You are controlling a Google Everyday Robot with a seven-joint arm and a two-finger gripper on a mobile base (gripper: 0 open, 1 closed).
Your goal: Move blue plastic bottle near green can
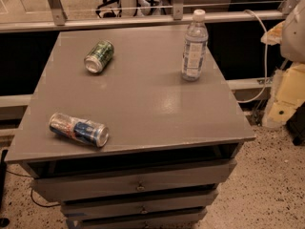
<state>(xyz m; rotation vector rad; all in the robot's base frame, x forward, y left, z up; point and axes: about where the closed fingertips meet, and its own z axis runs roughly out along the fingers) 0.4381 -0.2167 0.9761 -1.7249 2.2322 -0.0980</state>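
Note:
The blue plastic bottle stands upright near the back right of the grey cabinet top. It is clear, with a white cap and a pale blue-and-white label. The green can lies on its side near the back left of the top, its silver end toward the front. The two are well apart, with bare surface between them. My gripper is in view at the right edge; nothing touches the bottle or the can.
A blue, red and silver can lies on its side near the front left edge. The cabinet has drawers below. A metal rail runs behind it. Pale and yellow padded shapes and a cable are at the right.

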